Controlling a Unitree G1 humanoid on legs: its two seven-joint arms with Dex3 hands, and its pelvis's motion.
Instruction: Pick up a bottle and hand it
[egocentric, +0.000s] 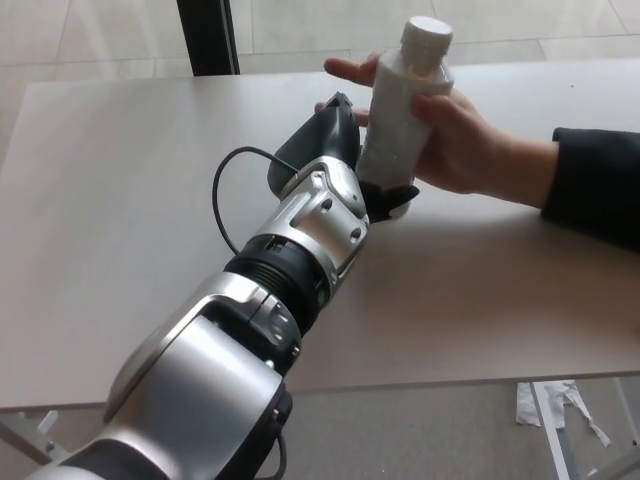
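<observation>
Above the table (120, 180), the white bottle (400, 110) stands nearly upright, gripped around its middle by a person's hand (455, 135), while the left hand (335, 150) loosely cups its lower part.

Soft, even daylight fills the scene; the table (120, 200) shows only faint shadows. Mild glare sits on the silver arm (190, 380), whose nearest part looks slightly blurred.

No legible text, label or number on the white bottle (400, 110) or anywhere else.
</observation>
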